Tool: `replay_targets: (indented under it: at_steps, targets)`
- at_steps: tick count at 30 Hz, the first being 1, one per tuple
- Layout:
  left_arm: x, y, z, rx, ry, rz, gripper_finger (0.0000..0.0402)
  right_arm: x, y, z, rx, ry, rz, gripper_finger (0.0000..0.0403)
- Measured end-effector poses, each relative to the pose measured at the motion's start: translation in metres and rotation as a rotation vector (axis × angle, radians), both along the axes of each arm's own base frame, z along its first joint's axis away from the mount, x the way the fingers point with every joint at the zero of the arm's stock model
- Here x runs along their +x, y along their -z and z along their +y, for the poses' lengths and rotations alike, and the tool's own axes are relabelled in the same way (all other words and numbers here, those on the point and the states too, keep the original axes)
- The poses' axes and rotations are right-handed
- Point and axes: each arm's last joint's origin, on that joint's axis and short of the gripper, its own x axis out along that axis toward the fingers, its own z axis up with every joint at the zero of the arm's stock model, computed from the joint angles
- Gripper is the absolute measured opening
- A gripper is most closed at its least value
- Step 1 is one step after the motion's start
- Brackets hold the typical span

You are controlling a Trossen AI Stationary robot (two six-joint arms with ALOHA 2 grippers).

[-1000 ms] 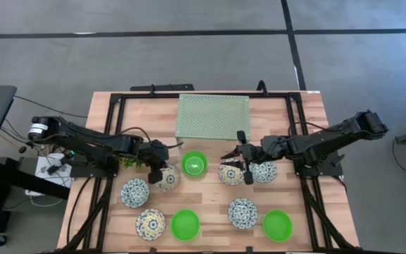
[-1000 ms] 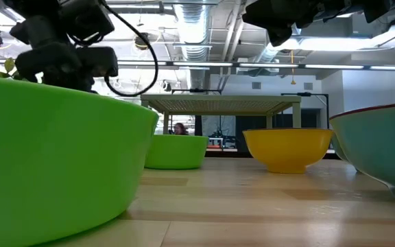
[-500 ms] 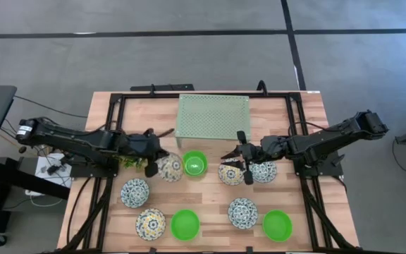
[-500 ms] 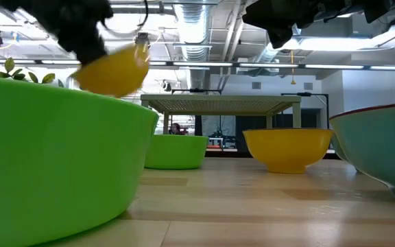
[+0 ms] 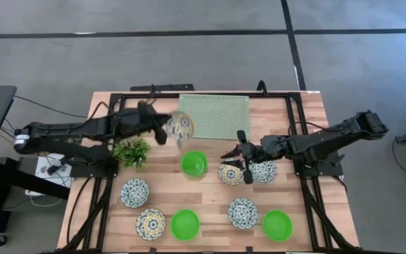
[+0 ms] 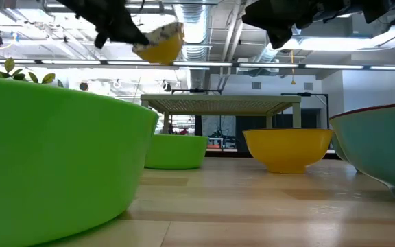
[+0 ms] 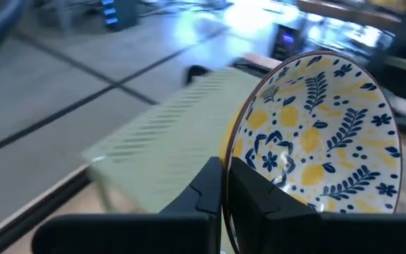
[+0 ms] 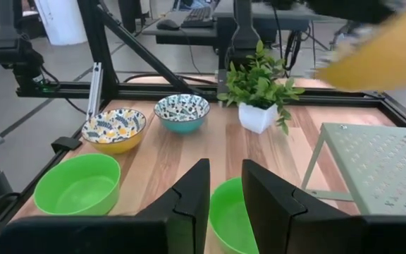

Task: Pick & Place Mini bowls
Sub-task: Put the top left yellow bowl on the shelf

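My left gripper is shut on a mini bowl, yellow outside and white inside with blue leaves and yellow lemons. It hangs in the air over the near left corner of the pale green rack, and the low view shows the bowl high up. My right gripper hovers open with nothing between its fingers, above and between a yellow floral bowl and a teal-sided bowl. A green bowl rests on the table by its base. My left gripper pinches the bowl's rim on the side nearest the wrist, one finger inside the bowl and the other on its outer wall. The fingers come nearly level from the table's left. The bowl is lifted clear and steeply tilted.
A small leafy plant stands left of the green bowl. Two floral bowls sit near left, a green one and a floral one near the front middle, and another green one near right.
My left gripper has lifted the floral bowl off the table beside the green bowl. It carried the bowl up and toward the far edge, to the rack's corner. The bowl has tipped from level to steeply tilted.
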Motion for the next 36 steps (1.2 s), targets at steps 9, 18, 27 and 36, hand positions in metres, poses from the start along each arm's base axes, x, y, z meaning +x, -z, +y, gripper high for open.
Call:
replay_targets:
  at_steps: [9,18,27,36]
  targets:
    - [0.023,0.03,0.052,-0.13,-0.112,0.037,0.0015,0.001,0.0,-0.006,-0.009,0.03,-0.003,0.0079]
    - [0.031,0.048,0.073,-0.191,-0.195,0.061,0.002,0.002,0.0,-0.015,-0.01,0.064,0.002,0.0079]
    - [0.027,0.041,0.07,-0.204,-0.163,0.025,0.0034,0.002,0.001,-0.015,-0.012,0.065,0.003,0.0079]
    - [0.029,0.044,0.071,-0.218,-0.165,0.029,0.0045,0.002,0.0,-0.015,-0.012,0.065,0.002,0.0079]
